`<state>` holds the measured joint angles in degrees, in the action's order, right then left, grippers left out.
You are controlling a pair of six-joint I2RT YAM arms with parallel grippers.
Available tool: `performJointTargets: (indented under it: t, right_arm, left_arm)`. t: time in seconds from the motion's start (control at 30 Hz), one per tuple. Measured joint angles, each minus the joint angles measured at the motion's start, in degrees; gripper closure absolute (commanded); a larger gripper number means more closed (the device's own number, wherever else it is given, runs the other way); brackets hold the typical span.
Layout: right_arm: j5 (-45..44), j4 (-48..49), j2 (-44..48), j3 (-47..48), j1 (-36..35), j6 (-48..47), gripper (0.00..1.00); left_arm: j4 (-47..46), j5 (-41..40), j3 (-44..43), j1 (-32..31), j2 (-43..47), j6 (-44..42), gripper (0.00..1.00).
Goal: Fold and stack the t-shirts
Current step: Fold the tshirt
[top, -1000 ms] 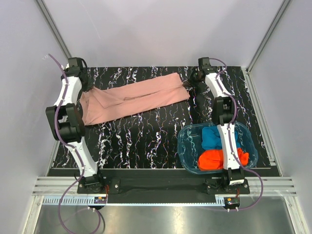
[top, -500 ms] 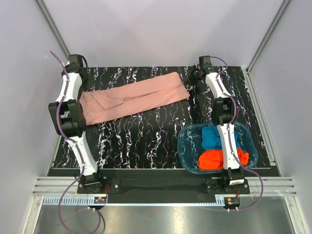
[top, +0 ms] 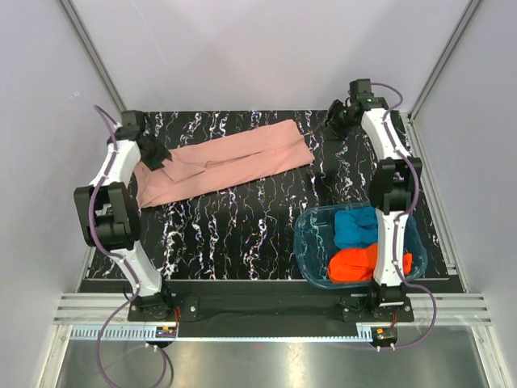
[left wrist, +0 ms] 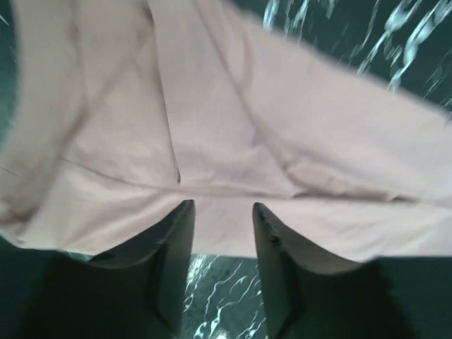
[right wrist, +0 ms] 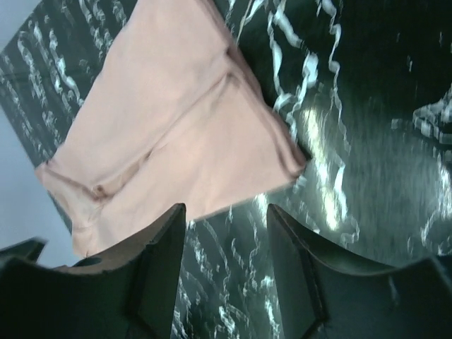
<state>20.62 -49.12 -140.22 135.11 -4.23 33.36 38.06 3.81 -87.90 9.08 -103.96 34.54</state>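
Observation:
A dusty-pink t-shirt lies folded into a long strip across the back of the black marbled table. My left gripper hovers over the strip's left end, open and holding nothing. In the left wrist view its fingertips frame the pink t-shirt near its hem, with the left gripper just above the cloth. My right gripper hangs open just off the strip's right end. In the right wrist view, bare table shows between the right gripper fingers, and the pink t-shirt lies beyond. A blue t-shirt and an orange-red t-shirt sit bunched in the tub.
The translucent blue plastic tub stands at the front right of the table, partly under the right arm's forearm. Grey walls with metal frame rails close in the back and both sides. The arm bases are bolted along the near edge.
Both grippers have opened and let go of the pink shirt's ends. The left one shifted inward over the left end; the right one drew back to the right, off the cloth.

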Motion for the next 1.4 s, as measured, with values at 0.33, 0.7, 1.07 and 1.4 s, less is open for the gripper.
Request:
performJointTargets:
  t: [0.33,0.7,1.07,1.4]
  right_arm:
    - [0.55,2.73,18.80,-22.16,-1.31,-3.21,0.43]
    - [0.50,2.54,18.86,-25.22,-1.40,-4.79,0.42]
    - [0.48,2.25,18.84,-24.33,-1.40,-5.66,0.42]
    - [0.50,2.27,18.84,-24.52,-1.40,-5.73,0.42]
  left_arm:
    - [-1.88,-0.96,7.39,-4.98,-0.74,0.17,0.55]
    - [-2.43,-8.50,6.84,-5.16,-5.97,1.11,0.54]
    - [-2.19,-10.29,6.16,-5.16,-6.91,1.75,0.55]
    - [-3.19,-10.08,6.16,-5.16,-9.97,2.01,0.60]
